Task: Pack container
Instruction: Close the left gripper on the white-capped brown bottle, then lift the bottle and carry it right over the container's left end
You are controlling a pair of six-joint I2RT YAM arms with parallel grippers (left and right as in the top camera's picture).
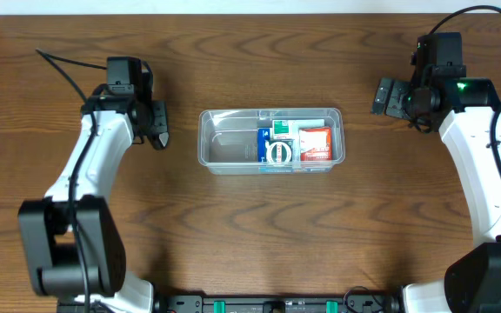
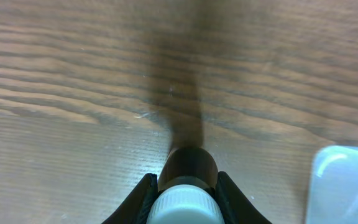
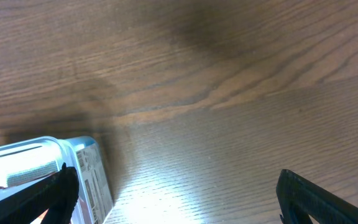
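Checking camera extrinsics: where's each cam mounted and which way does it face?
Overhead: above the table, straight down; both arms, container between.
Left wrist: low, facing down at the table; left end effector shut on a white-capped bottle.
Right wrist: low, over the table; right end effector open.
Shared: container's corner in both wrist views.

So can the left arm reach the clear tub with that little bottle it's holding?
Probably yes. Only bare table lies between the left gripper and the container, and its nearer half is empty. The jaws are shut on the small bottle; the boxes sit at the far end.
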